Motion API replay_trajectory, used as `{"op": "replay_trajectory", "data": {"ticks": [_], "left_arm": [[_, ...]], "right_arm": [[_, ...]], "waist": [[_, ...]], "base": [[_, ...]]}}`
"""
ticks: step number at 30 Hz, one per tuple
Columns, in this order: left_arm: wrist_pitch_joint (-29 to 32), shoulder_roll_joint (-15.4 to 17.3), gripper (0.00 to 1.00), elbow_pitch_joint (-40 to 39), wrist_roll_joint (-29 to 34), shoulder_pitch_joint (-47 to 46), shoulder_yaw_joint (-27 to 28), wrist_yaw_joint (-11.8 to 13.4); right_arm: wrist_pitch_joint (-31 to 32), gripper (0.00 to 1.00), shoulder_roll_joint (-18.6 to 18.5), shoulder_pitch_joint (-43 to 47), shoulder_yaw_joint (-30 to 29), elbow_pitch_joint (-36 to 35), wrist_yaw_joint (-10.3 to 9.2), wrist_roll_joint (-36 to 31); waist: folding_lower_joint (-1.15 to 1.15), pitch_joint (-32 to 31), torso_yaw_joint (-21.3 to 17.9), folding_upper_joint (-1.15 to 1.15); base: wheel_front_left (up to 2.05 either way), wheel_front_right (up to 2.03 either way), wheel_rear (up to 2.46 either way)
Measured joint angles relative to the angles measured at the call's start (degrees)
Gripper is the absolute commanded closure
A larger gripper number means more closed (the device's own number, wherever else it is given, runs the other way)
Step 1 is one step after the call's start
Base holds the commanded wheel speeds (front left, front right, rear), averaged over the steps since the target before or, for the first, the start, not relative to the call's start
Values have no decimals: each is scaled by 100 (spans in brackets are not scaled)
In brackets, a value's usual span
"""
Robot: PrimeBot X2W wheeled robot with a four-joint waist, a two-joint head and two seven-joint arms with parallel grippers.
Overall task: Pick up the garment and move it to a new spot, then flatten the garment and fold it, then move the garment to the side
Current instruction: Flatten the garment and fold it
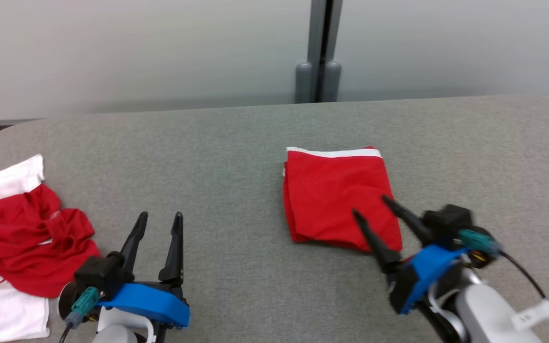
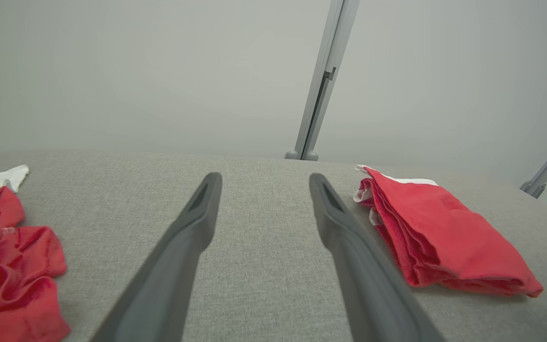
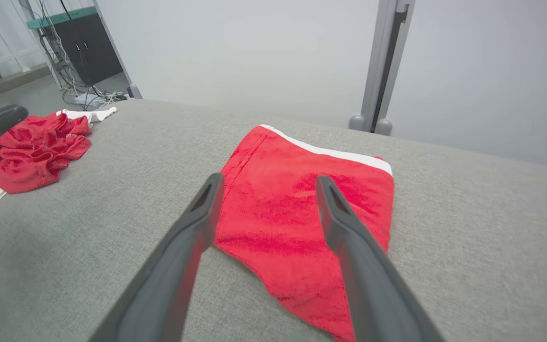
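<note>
A folded red garment (image 1: 336, 195) with a white band along its far edge lies flat on the grey table (image 1: 236, 143), right of centre. Over its near right corner hovers my right gripper (image 1: 371, 206), open, fingers pointing up and to the left, nothing between them. The right wrist view looks along those fingers at the garment (image 3: 302, 209) just ahead and below. My left gripper (image 1: 160, 219) stands open and empty at the lower left, above bare table. In the left wrist view the folded garment (image 2: 444, 237) lies to the right of the gripper (image 2: 264, 180).
A crumpled heap of red and white clothes (image 1: 17, 238) lies at the table's left edge, close to my left arm. Behind the table stands a pale wall with a grey post (image 1: 320, 52). A dark cabinet with cables (image 3: 83, 52) stands on the floor past the table.
</note>
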Motion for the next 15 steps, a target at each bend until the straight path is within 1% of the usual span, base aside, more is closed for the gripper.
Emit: {"op": "replay_trajectory", "data": {"ticks": [4, 7, 10, 15], "left_arm": [[-1, 52, 0, -24, -40, 125, 165, 68], [-1, 114, 0, -47, -41, 226, 289, 116], [-2, 153, 0, -59, -40, 328, 393, 145], [-2, 169, 0, -35, -41, 477, 532, 215]], "right_arm": [[-238, 0, 186, 588, -1079, -450, 0, -442], [-258, 0, 354, 927, -1644, -637, 0, -693], [-180, 0, 436, 1101, -1929, -723, 0, -812], [-138, 0, 468, 1217, -2118, -700, 0, -868]], "waist": [[0, -102, -204, 0], [0, -176, -337, 0], [0, -249, -441, 0], [0, -375, -512, 0]], "base": [[0, 0, 0], [0, 0, 0], [0, 0, 0], [0, 0, 0]]}}
